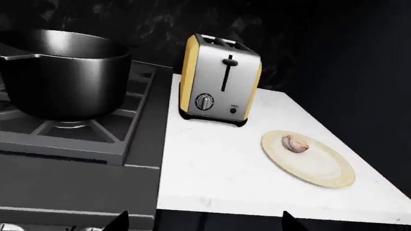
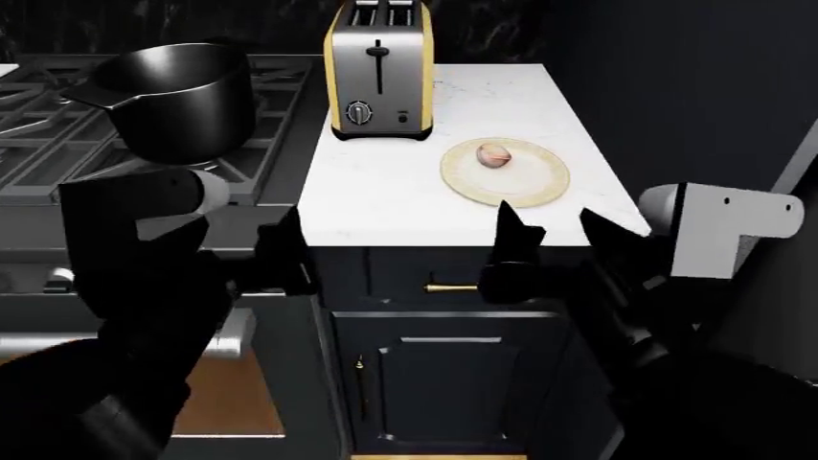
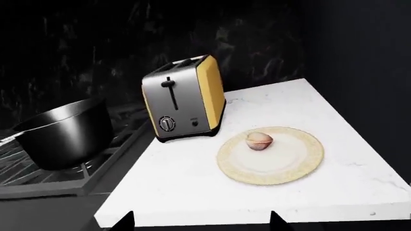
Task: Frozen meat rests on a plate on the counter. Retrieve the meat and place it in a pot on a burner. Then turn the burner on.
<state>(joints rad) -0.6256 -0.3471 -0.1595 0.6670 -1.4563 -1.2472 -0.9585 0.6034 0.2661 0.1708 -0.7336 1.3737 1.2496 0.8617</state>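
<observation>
The frozen meat (image 2: 493,154) lies on the far-left part of the gold-rimmed plate (image 2: 537,187) on the white counter (image 2: 383,196). The black pot (image 2: 179,96) stands on the right-hand burner's grate (image 2: 275,139); the burner head (image 1: 67,126) shows under it. My right gripper (image 2: 556,235) is open and empty, just in front of the counter's front edge, below the plate. My left gripper (image 2: 275,251) is open and empty at the stove's front edge. The wrist views show meat (image 1: 295,143) (image 3: 259,140), plate (image 1: 327,171) (image 3: 301,166), pot (image 1: 61,72) (image 3: 61,137) and gripper tips (image 1: 204,226) (image 3: 202,224).
A steel and yellow toaster (image 2: 378,72) stands upright at the back of the counter, between pot and plate. A dark wall closes off the right side. Dark cabinets with a gold handle (image 2: 447,286) are below the counter. More grates extend left (image 2: 38,105).
</observation>
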